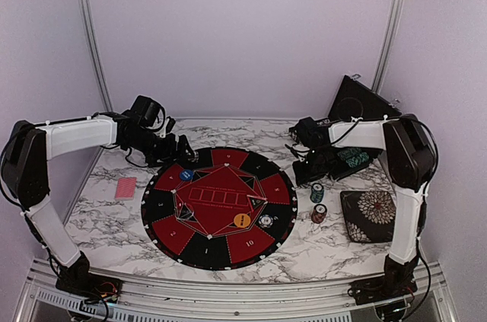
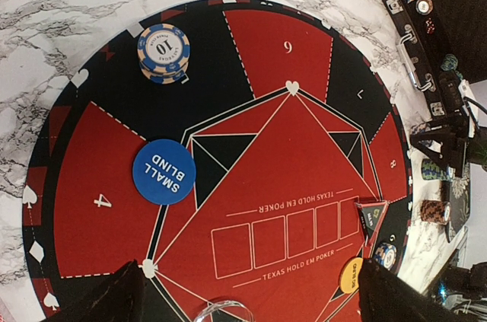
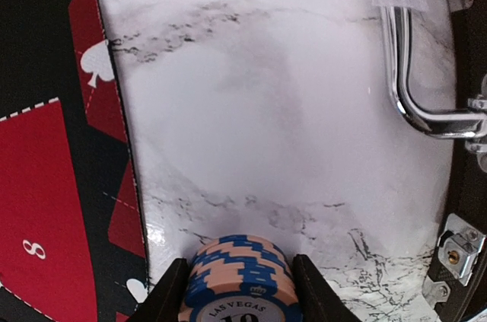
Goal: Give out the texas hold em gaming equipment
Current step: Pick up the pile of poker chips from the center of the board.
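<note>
A short stack of blue-and-peach striped poker chips [image 3: 240,280] is seen between the two fingers of the right gripper [image 3: 237,291], above the marble table [image 3: 281,132] just beside the rim of the round poker mat [image 3: 53,185] and near the chrome handle [image 3: 415,78] of the black case [image 1: 364,105]. The fingers are drawn in against the stack's sides, and the stack appears to be grasped, though whether the clamp is fully firm cannot be told. For the step to be done well, the stack should be kept level so that the smooth, rigid discs are not sheared apart, should be carried over a numbered seat segment such as the red one marked 8, and should be lowered flat before the fingers are parted. The chips are hard and ridged at the edge, so slipping is likely if they are pinched off-centre. The mat looks like thin felt, matte, in red and black wedges with white dashed lines. The left gripper [image 2: 247,291] is held spread wide and empty above the mat, where a blue-and-white chip stack [image 2: 163,53] and the flat, glossy blue SMALL BLIND disc [image 2: 163,172] are already laid. An orange disc [image 1: 242,221] lies on the mat, two more chip stacks [image 1: 317,203] stand on the marble by the flower-patterned tray [image 1: 369,215], and a pink-backed card [image 1: 125,187] is left on the marble at the left.
</note>
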Robot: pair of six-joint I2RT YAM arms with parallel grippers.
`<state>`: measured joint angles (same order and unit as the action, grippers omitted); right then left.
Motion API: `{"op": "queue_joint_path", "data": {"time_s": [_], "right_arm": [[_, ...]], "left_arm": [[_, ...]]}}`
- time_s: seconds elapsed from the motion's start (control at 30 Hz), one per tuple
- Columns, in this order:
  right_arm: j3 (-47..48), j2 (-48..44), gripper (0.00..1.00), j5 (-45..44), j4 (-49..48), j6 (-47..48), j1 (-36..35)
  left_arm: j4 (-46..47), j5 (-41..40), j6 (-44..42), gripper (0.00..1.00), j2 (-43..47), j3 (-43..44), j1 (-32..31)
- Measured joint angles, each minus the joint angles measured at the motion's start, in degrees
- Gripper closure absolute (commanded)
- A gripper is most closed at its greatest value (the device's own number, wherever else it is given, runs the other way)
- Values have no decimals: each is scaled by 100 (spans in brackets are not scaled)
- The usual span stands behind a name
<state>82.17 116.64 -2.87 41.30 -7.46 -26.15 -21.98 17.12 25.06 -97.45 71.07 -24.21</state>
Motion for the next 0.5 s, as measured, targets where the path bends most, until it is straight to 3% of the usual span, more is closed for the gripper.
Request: {"op": "queue_joint_path", "data": {"time_s": [0.5], "right_arm": [[498, 90, 70, -127, 350, -7, -31]], "left_arm": [[2, 39, 2, 1, 0, 0, 0]]}}
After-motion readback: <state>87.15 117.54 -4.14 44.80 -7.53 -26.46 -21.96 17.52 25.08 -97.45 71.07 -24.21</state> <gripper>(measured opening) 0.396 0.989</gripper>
